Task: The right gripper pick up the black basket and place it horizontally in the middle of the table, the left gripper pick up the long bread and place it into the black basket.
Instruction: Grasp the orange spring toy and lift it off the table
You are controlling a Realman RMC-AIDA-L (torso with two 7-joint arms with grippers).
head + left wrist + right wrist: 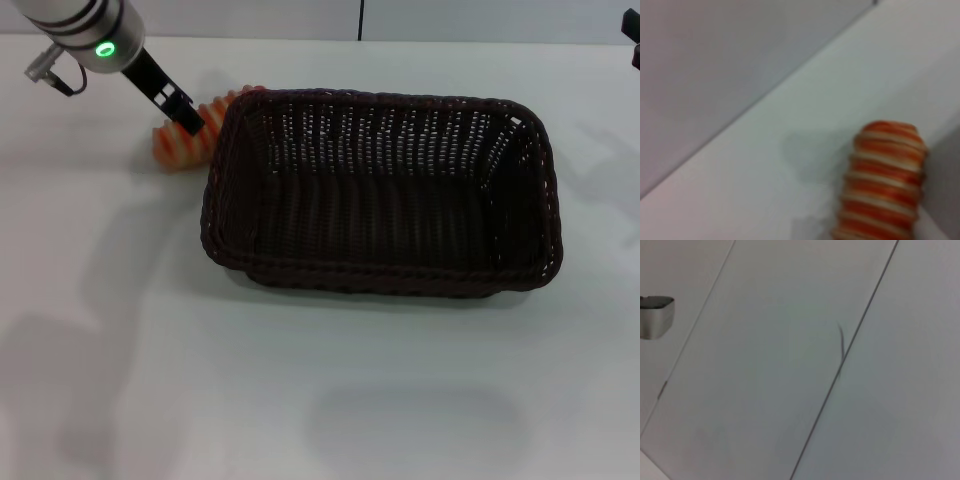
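Observation:
The black basket (380,190) lies lengthwise across the middle of the white table (320,400), with nothing in it. The long bread (178,140), orange with cream stripes, lies on the table just outside the basket's far left corner, touching or almost touching its rim. My left gripper (188,118) reaches down from the upper left and its tip hovers above the bread. In the left wrist view the long bread (885,185) fills the near corner, very close. Only a black sliver of my right arm (633,42) shows at the far right edge, well away from the basket.
The table's back edge meets a grey wall (300,15). The right wrist view shows only wall panels (790,365) and a metal fitting (655,317). Bare tabletop lies in front of the basket and on both sides.

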